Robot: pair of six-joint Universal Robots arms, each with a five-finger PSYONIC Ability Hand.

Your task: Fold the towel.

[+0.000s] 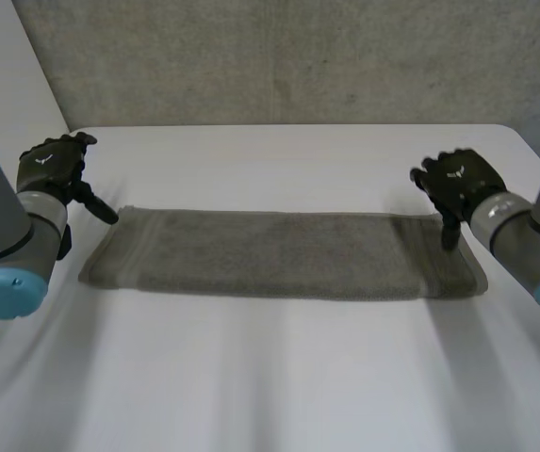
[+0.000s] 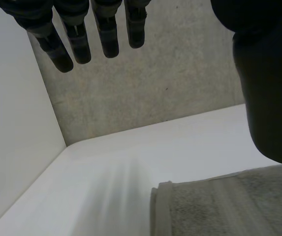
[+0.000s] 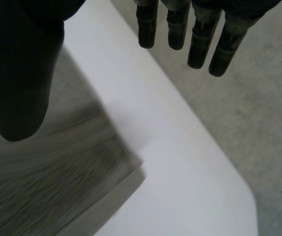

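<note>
A grey-brown towel [image 1: 279,254] lies folded into a long narrow strip across the white table [image 1: 279,377]. My left hand [image 1: 55,168] hovers just above the strip's far left corner [image 2: 163,189], its fingers [image 2: 81,34] straight and spread from the thumb [image 2: 268,98], holding nothing. At the strip's far right corner [image 3: 131,167] my right hand [image 1: 458,184] is raised too, with fingers [image 3: 200,39] straight and thumb [image 3: 17,78] apart; the thumb points down at the cloth's edge. The towel's layered edge shows under each palm.
A grey concrete wall [image 1: 288,56] rises behind the table's far edge. A white wall [image 2: 13,123] stands beside the table on the left. Bare tabletop stretches in front of the towel and behind it.
</note>
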